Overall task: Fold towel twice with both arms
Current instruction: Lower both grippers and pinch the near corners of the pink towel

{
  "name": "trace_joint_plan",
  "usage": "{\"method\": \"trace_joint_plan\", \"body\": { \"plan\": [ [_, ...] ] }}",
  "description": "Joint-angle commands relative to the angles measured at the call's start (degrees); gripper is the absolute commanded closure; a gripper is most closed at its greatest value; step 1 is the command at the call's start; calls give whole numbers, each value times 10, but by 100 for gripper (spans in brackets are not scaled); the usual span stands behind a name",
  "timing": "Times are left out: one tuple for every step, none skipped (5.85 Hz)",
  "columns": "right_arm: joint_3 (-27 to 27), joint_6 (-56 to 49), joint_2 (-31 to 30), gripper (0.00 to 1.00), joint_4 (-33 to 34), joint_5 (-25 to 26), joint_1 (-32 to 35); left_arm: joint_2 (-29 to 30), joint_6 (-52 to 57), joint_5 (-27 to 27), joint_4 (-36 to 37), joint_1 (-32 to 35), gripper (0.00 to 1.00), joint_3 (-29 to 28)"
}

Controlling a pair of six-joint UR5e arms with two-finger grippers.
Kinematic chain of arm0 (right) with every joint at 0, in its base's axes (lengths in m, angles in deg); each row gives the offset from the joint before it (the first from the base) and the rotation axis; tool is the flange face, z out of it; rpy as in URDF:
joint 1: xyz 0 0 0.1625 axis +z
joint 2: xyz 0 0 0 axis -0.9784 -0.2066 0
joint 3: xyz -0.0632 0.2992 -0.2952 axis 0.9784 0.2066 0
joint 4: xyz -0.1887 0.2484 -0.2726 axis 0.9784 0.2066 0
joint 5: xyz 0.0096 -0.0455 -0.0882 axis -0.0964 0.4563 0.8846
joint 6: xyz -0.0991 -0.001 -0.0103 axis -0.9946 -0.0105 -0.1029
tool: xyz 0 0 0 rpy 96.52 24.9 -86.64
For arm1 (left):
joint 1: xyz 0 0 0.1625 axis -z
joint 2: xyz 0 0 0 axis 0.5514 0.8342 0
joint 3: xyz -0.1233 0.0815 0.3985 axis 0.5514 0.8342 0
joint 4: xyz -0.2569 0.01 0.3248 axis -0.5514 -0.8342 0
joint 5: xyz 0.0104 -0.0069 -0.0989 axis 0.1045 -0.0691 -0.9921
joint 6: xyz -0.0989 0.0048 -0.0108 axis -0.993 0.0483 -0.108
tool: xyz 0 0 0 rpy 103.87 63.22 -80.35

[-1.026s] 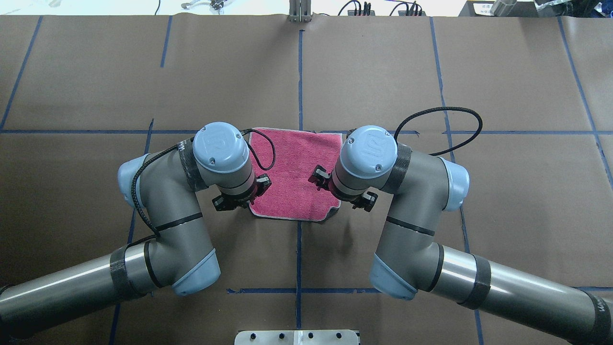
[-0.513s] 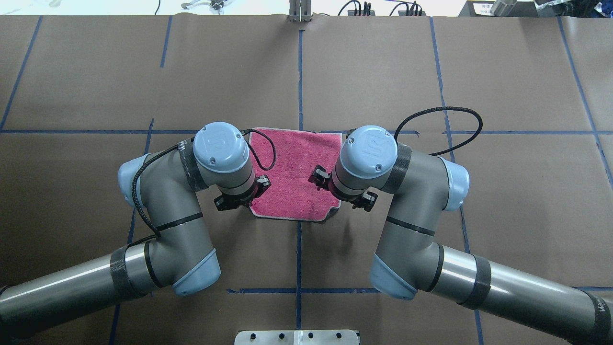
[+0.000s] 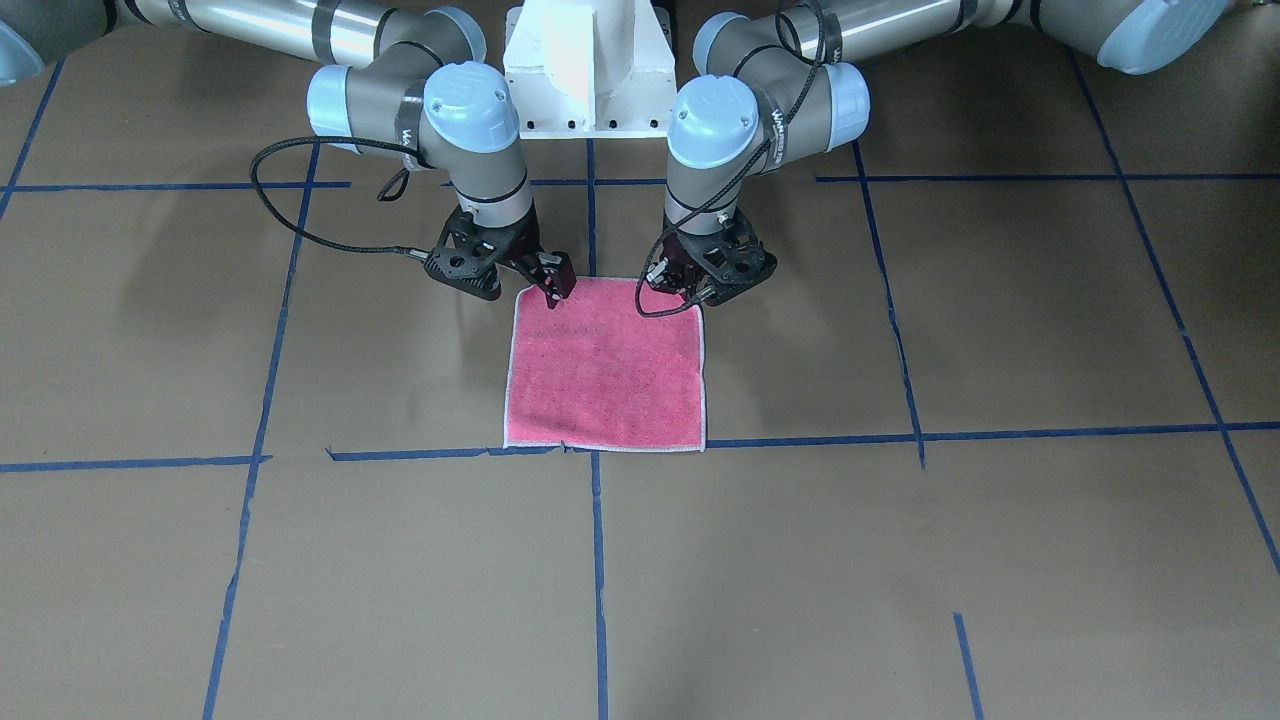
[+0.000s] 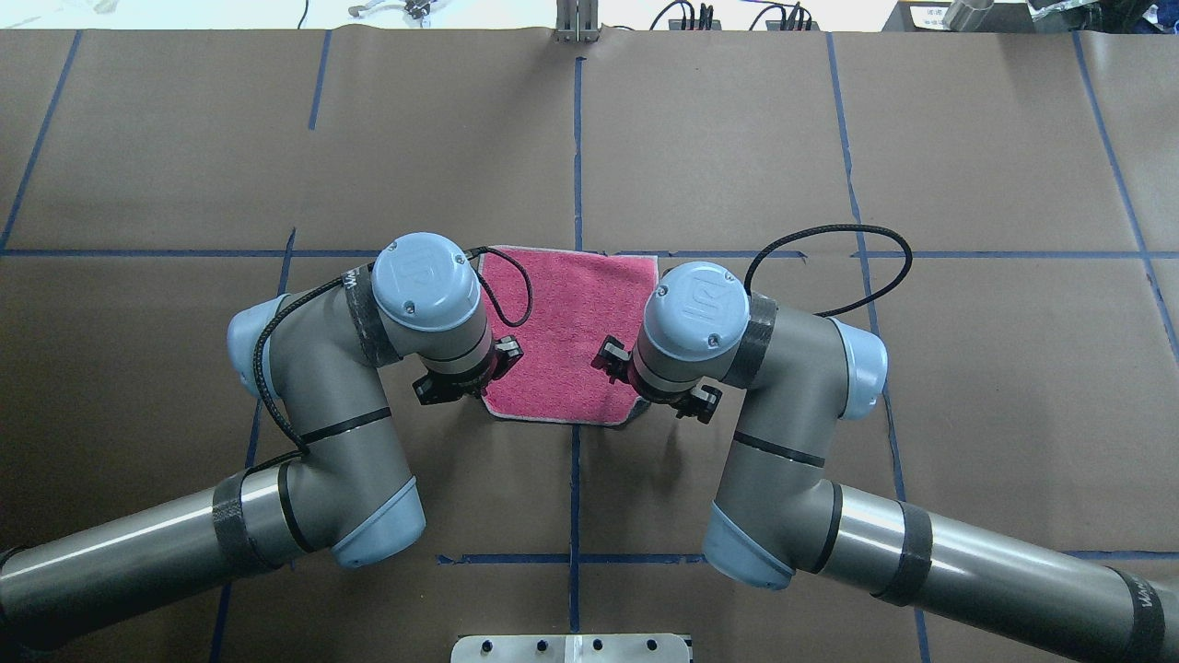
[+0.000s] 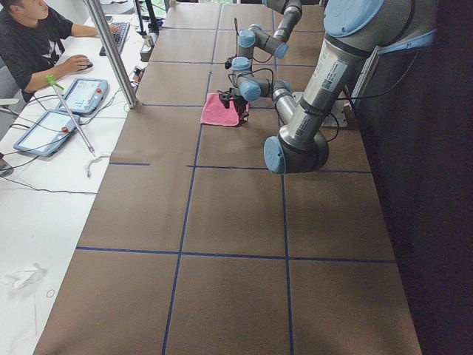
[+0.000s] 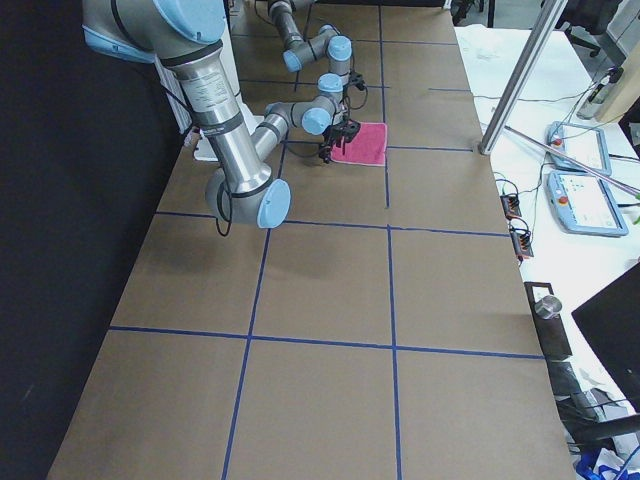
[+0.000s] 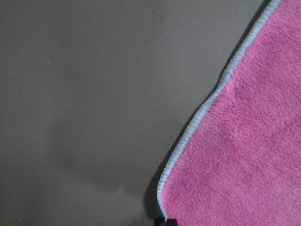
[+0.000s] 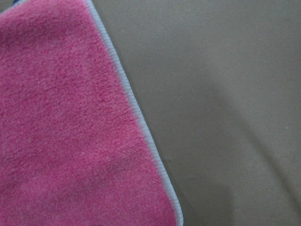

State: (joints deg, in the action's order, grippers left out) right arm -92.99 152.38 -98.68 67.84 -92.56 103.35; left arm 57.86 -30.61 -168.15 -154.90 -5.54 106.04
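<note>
The towel (image 3: 605, 370) lies flat on the brown table, pink-red face up, with pale edging; it also shows in the overhead view (image 4: 562, 313). My left gripper (image 3: 702, 285) is low over the towel's corner nearest the robot on my left. My right gripper (image 3: 545, 285) is low over the other near corner, one dark finger above the pink cloth. Both wrists hide the fingertips from overhead. My left gripper is shut and my right gripper is open. The near right corner (image 4: 634, 416) curls up and shows grey. The wrist views show only the towel's edge (image 7: 197, 117) (image 8: 136, 122) from very close.
Blue tape lines (image 3: 1000, 436) cross the brown paper table. The white pedestal base (image 3: 585, 70) stands behind the towel. An operator (image 5: 33, 44) sits at a side desk with tablets (image 5: 44, 129). A metal post (image 6: 520, 85) stands at the table's far edge.
My right wrist has come down a little, and its cable loop moved with it. My left arm and the towel's far edge have stayed put.
</note>
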Motion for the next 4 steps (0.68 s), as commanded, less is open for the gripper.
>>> {"method": "trace_joint_plan", "body": {
  "plan": [
    [11,2,11,0,0,-1,-4,0,-1,0,1,0,100,1],
    [11,2,13,0,-1,-1,-4,-1,-1,0,1,0,100,1],
    [11,2,12,9,-1,-2,-4,-1,-1,0,1,0,100,1],
    [10,1,12,28,-1,-2,-3,-1,0,0,1,1,100,1]
  ]
}}
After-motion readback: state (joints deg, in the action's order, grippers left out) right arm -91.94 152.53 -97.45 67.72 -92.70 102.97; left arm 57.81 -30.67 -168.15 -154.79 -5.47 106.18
